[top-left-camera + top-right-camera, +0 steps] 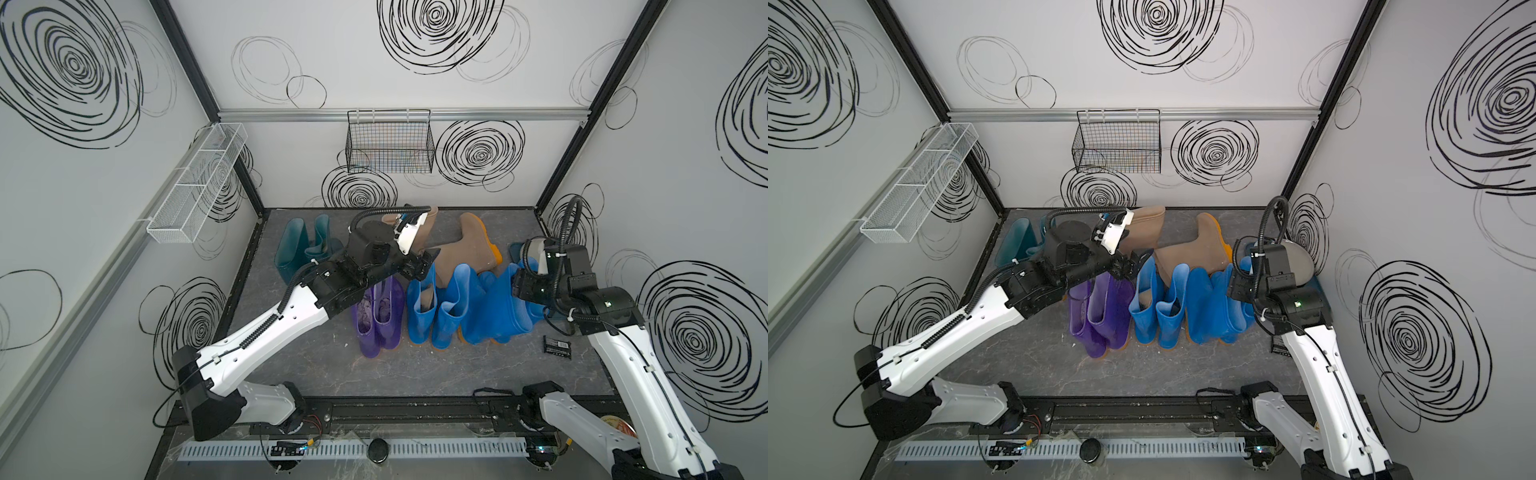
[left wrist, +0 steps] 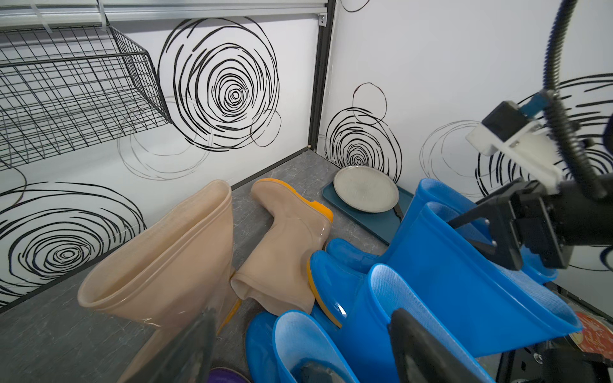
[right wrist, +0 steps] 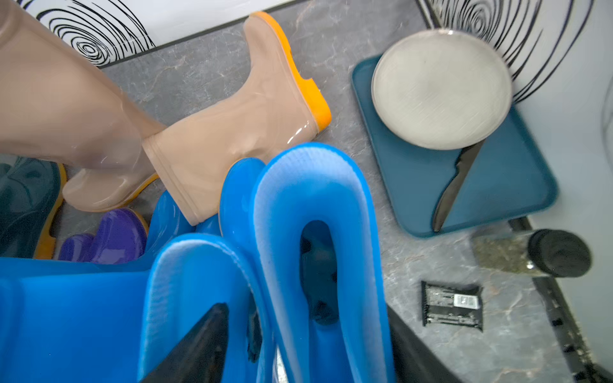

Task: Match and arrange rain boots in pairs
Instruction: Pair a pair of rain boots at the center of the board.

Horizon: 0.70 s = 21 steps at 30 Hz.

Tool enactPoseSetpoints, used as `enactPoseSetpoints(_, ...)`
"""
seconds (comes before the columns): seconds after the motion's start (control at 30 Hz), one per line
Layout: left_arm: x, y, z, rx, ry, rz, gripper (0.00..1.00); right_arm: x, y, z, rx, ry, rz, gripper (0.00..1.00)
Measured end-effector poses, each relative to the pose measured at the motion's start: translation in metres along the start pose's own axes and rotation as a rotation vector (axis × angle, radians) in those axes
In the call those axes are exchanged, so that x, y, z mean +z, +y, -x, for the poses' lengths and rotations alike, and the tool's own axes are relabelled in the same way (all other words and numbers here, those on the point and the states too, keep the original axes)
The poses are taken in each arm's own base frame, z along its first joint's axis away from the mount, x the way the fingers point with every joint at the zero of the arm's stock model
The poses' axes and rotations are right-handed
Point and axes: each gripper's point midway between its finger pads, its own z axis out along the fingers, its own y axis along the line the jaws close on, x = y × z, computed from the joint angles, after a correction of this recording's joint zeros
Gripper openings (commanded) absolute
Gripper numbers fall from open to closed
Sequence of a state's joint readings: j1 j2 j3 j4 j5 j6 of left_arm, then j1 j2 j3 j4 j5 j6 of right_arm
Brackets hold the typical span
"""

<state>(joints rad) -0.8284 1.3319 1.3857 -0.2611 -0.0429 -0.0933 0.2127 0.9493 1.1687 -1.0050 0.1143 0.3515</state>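
Two blue rain boots (image 1: 432, 316) stand upright beside the purple pair (image 1: 378, 320). Two more blue boots (image 3: 311, 205) lean together to their right. My right gripper (image 3: 306, 351) is closing on their tops, with one finger (image 3: 199, 345) inside one shaft and the other outside the squeezed second shaft. My left gripper (image 2: 305, 358) hangs open over the upright blue boots, next to the standing tan boot (image 2: 159, 265). The other tan boot (image 2: 285, 252) lies on its side. The teal pair (image 1: 299, 249) stands at the back left.
A teal tray (image 3: 414, 185) holding a grey plate (image 3: 441, 89) and a knife (image 3: 454, 185) lies by the right wall. A black packet (image 3: 452, 306) and a black-lidded jar (image 3: 530, 253) sit nearby. A black wire basket (image 1: 390, 141) and a white wire shelf (image 1: 195, 183) hang on the walls.
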Motion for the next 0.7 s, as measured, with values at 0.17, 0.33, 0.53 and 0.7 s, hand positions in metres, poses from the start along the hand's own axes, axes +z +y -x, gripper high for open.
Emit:
enactPoseSetpoints(0.17, -0.001, 0.004, -0.003, -0.002, 0.004, 0.011, 0.85, 0.007, 0.001, -0.002, -0.021, 0.046, 0.008, 0.02)
enactPoseSetpoints(0.33, -0.008, 0.01, 0.001, -0.006, -0.012, 0.028, 0.85, -0.002, -0.001, 0.003, -0.045, 0.092, -0.013, 0.0)
enactPoseSetpoints(0.53, -0.018, 0.021, 0.01, -0.014, -0.053, 0.054, 0.85, -0.022, -0.011, 0.001, -0.042, 0.129, -0.041, 0.0)
enactPoseSetpoints(0.7, -0.017, 0.028, 0.006, -0.021, -0.05, 0.071, 0.85, -0.014, -0.022, -0.009, -0.017, 0.166, -0.064, 0.0)
